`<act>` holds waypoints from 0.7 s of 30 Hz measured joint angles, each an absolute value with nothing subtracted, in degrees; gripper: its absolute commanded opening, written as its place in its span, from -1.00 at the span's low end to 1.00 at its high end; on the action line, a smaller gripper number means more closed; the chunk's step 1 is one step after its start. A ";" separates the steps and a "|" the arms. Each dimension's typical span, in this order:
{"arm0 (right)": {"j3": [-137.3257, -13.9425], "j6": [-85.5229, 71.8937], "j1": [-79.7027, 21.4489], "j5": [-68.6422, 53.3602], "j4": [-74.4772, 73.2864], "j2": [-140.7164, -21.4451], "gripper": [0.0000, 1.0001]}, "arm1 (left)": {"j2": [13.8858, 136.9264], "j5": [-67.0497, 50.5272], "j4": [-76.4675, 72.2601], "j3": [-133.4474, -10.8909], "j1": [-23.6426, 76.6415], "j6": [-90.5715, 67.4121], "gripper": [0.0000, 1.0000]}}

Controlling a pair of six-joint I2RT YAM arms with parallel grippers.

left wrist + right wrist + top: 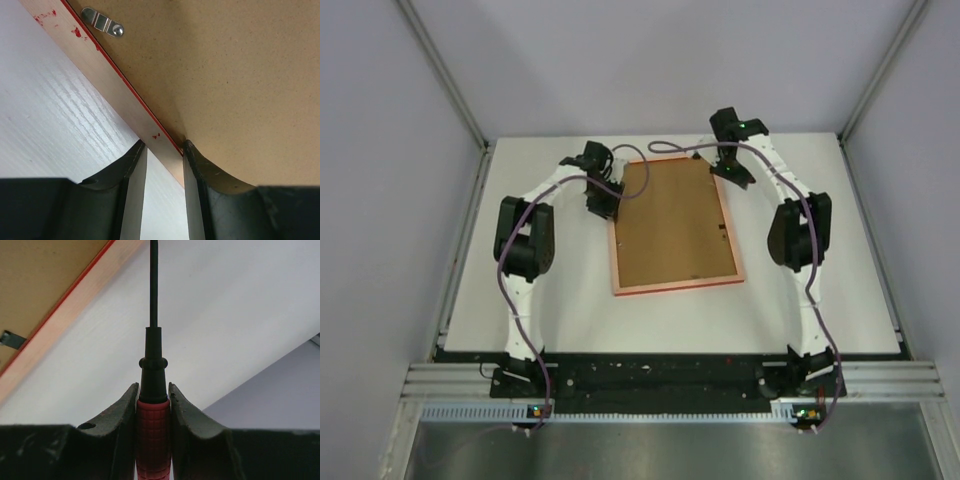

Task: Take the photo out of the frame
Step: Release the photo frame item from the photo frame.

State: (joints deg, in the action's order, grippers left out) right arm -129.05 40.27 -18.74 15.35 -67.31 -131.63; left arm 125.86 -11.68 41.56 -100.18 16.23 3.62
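Note:
The frame [677, 285] lies face down on the white table, its brown back [670, 222] up; the photo is hidden underneath. My left gripper [604, 206] is at the frame's left rim near the far corner. In the left wrist view its fingers [192, 165] pinch the pale, red-edged rim [131, 102], one on the table side and one on the brown board. My right gripper [730, 166] hovers off the far right corner, shut on a red-handled screwdriver [152, 432]. Its black shaft [154, 285] points away, beside the frame's edge [60, 320].
Small metal turn tabs hold the backing: one [102, 22] near my left fingers, another [11, 340] at the edge of the right wrist view. White table [820, 290] runs round the frame, with grey walls and rails at the sides.

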 measured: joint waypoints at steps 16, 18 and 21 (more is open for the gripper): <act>-114.63 68.90 -21.56 28.93 -64.82 -124.40 -1.00 | 127.68 -11.53 45.43 -104.16 17.41 12.16 -0.85; -112.71 72.55 -22.48 29.87 -63.07 -123.13 -1.00 | 127.68 -11.53 45.43 -104.16 17.41 12.16 -0.82; -107.22 79.42 -23.35 30.98 -58.96 -120.25 -1.00 | 127.68 -11.55 45.45 -104.16 17.41 12.14 -0.80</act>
State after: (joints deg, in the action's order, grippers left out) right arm -107.22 79.42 -23.35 30.98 -58.96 -120.25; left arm 127.68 -11.55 45.45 -104.16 17.41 12.14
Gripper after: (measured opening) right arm 0.255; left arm 0.356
